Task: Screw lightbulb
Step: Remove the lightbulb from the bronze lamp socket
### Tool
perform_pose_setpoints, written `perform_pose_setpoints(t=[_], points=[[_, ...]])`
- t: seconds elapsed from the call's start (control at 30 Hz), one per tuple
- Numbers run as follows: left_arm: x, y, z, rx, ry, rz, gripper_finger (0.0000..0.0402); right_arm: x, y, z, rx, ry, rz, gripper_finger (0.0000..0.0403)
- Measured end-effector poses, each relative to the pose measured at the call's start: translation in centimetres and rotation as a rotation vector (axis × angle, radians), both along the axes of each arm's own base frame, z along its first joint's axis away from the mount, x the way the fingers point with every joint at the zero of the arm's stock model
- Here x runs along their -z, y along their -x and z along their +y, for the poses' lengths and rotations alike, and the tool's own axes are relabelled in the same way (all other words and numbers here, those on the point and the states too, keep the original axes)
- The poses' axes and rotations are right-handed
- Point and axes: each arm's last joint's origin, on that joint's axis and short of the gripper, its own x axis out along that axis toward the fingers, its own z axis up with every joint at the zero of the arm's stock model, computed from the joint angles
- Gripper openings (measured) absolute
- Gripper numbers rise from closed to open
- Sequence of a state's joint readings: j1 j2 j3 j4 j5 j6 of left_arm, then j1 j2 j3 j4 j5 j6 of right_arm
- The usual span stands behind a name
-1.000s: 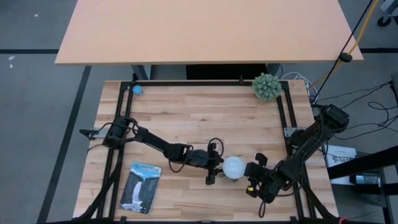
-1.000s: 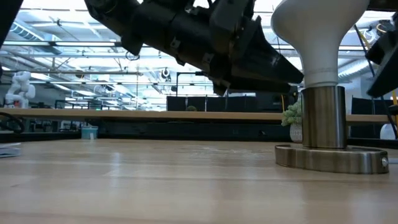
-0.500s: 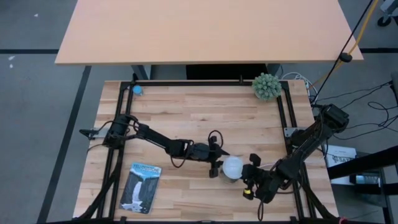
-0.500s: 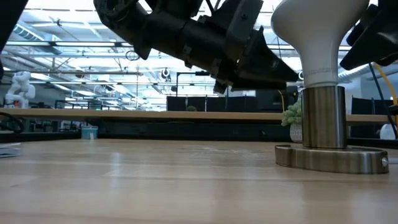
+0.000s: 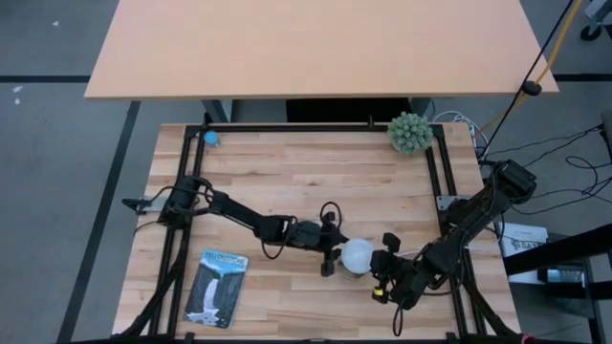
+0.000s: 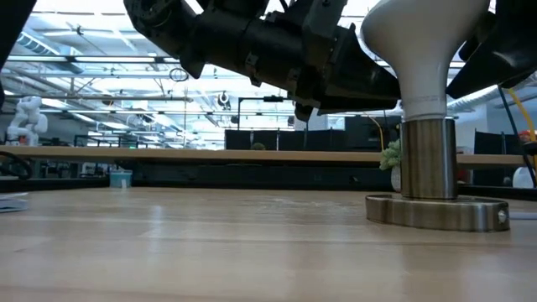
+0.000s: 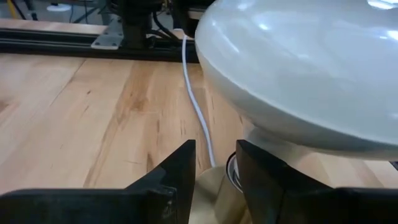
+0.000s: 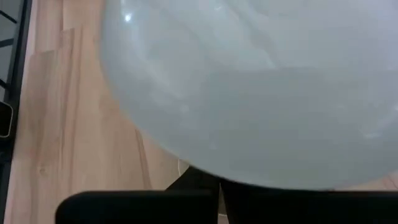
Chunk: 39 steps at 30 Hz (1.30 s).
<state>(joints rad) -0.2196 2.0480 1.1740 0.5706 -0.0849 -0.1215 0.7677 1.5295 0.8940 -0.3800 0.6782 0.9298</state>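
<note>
**Bulb standing in socket, pincers on both sides**

Standing upright in the metal socket base (image 6: 437, 210) on the wooden surface (image 5: 287, 182), with the lightbulb (image 5: 358, 255) seated neck-down in the steel collar, frosted globe on top. Reaching in from one side of the globe, the left pincer (image 5: 330, 258), fingers (image 7: 177, 171) showing a narrow gap low beside the neck; whether gripping or only close, cannot tell. Crowding the opposite side of the globe, the right pincer (image 5: 384, 272), fingers drawn fully together and gripping nothing, with the bulb filling nearly the whole right wrist view. Running away from the base beyond the left pincer, a white cord (image 7: 194, 102) lying on the wood. Lying well to the left of the left pincer, a flat printed packet (image 5: 214, 287). Sitting far off from both pincers at the far corners of the surface, a spiky green plant (image 5: 409, 132) and a small blue object (image 5: 211, 138).
</note>
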Motion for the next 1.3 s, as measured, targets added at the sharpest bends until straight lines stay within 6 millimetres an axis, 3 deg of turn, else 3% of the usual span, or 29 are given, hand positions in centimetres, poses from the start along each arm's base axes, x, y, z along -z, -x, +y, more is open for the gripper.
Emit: perform_pose_setpoints(t=[0.53, 0.77, 1.0, 1.3], points=[[0.2, 0.6, -2.2, 0.059, 0.001, 0.024, 0.0121, 0.3, 0.4, -0.6, 0.080, 0.037, 0.012, 0.0000], [0.4, 0.5, -1.6, 0.033, -0.009, 0.045, 0.0121, 0.6, 1.1, -0.1, 0.050, -0.076, 0.109, 0.0000], [0.4, 0.4, -0.9, 0.011, -0.006, 0.044, 0.0121, -0.3, 0.4, 1.7, -0.070, -0.166, -0.011, 0.0000], [-0.2, 0.3, -1.5, 0.053, 0.017, -0.008, 0.0121, -0.4, 0.3, 1.3, -0.034, -0.064, -0.057, 0.0000]])
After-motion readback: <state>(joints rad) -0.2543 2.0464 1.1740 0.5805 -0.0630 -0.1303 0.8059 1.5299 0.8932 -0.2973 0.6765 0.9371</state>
